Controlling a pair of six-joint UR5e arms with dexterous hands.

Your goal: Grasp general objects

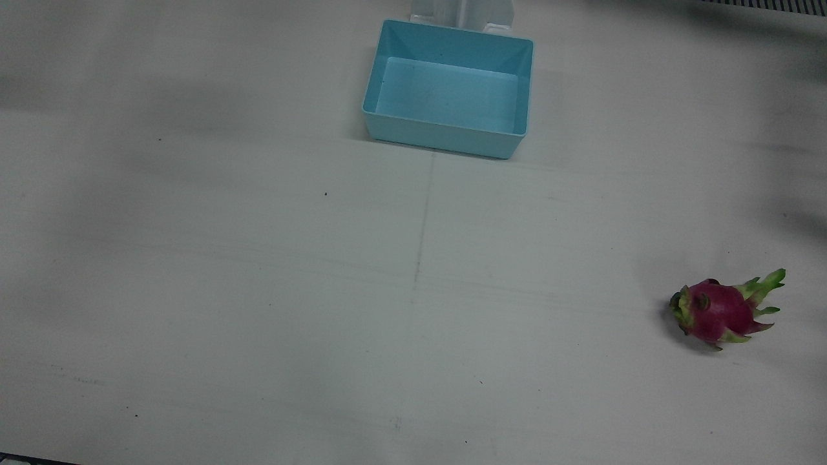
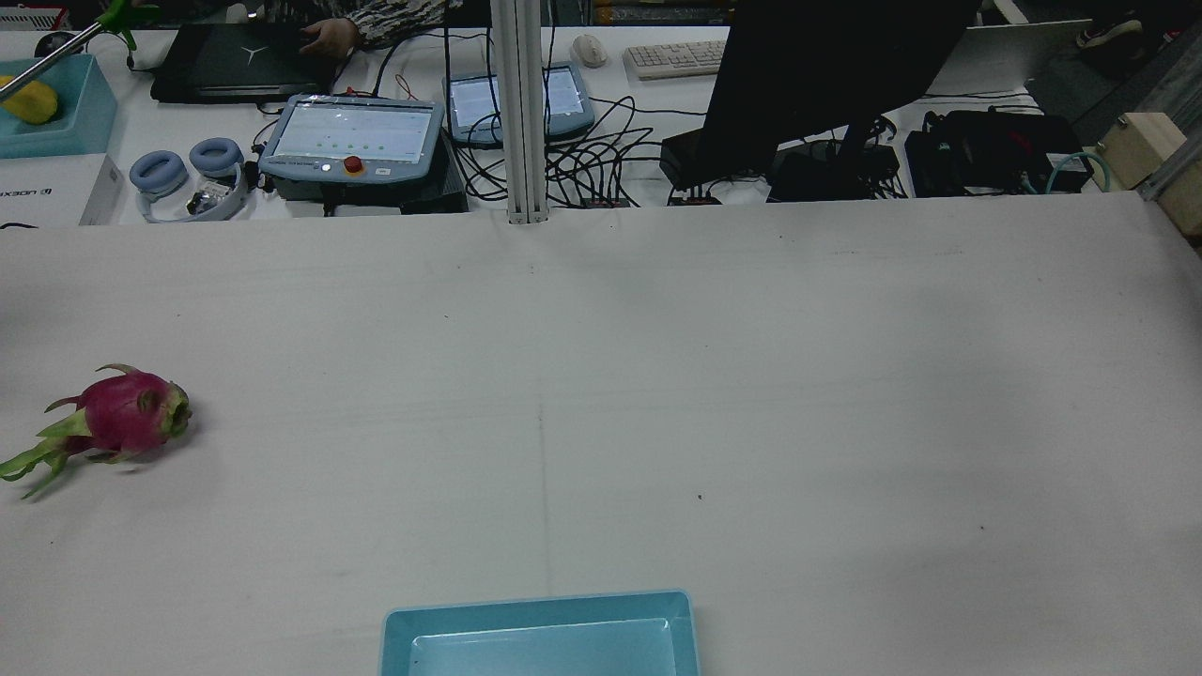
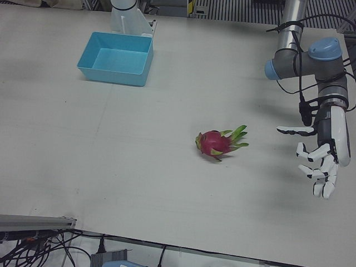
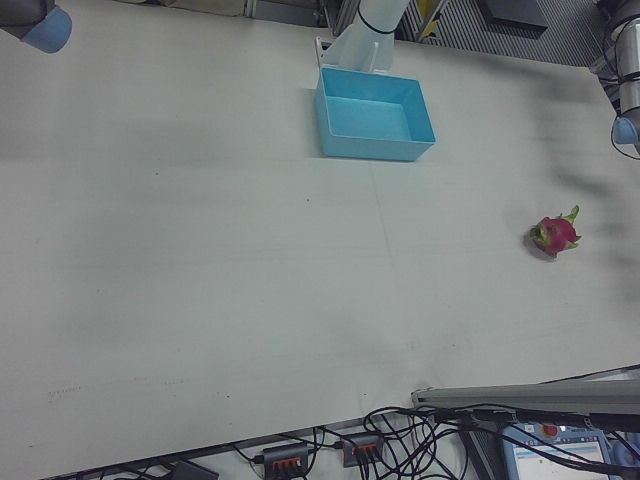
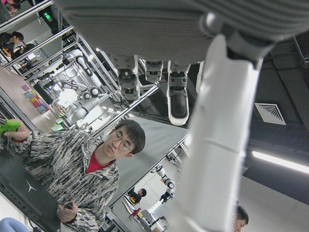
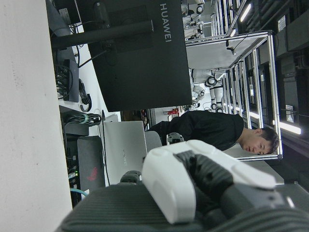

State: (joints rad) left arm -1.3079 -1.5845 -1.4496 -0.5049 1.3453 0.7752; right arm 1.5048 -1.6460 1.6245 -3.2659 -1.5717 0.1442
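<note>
Near the table's left edge, dragon fruit (image 3: 218,143) lies beside mostly closed left hand (image 3: 318,167).

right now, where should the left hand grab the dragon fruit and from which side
Grip the round magenta body of the dragon fruit, not the thin green leaf tips. It lies on its side, nothing near it, so probably come from above, fingers across its short width. The left hand hangs mostly closed beside it.
</note>
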